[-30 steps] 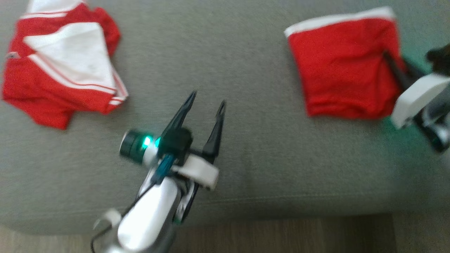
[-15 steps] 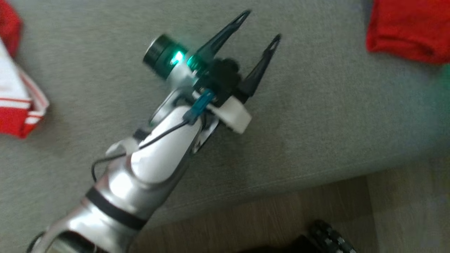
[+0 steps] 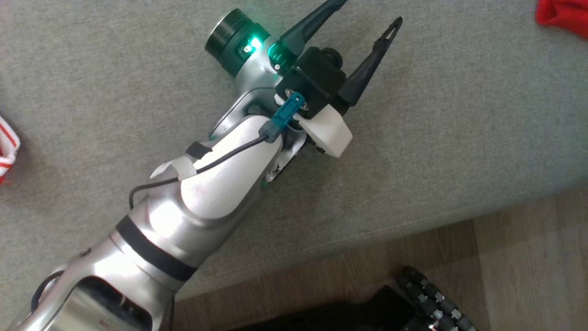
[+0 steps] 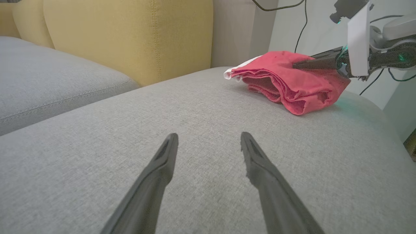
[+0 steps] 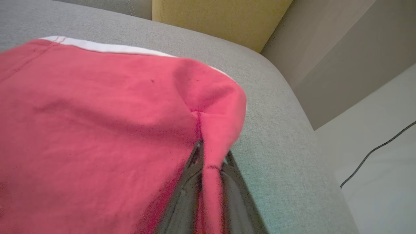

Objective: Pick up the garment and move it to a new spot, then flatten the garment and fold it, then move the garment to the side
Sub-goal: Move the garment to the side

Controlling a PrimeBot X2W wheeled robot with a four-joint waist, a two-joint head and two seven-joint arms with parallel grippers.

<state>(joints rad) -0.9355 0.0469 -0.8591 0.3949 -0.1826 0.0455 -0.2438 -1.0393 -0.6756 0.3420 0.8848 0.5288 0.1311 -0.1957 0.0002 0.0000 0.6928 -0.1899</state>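
Observation:
The garment (image 4: 292, 81) is a folded red piece with a white hem, lying at the right end of the grey sofa seat (image 4: 97, 136). Just one red corner of the garment (image 3: 562, 16) reaches the head view's top right. My right gripper (image 5: 211, 152) is shut on a pinched fold at the garment's (image 5: 97, 130) edge, near the seat's rounded corner. The left wrist view has this right gripper (image 4: 312, 61) coming in from the right. My left gripper (image 3: 367, 16) hovers open over bare seat fabric, well away from the garment, with nothing between its fingers (image 4: 260, 169).
A second red-and-white garment (image 3: 7, 147) pokes in at the head view's left edge. Yellow back cushions (image 4: 130, 39) rise behind the seat. Wooden floor (image 3: 505, 276) and the robot's black base (image 3: 413, 303) lie below the seat's front edge. A cable (image 5: 373, 152) hangs in front of the pale wall.
The head camera has shifted, pushing both garments out toward the picture's edges and making my left arm look bigger. The left gripper stays open. My right gripper was at the folded garment's edge.

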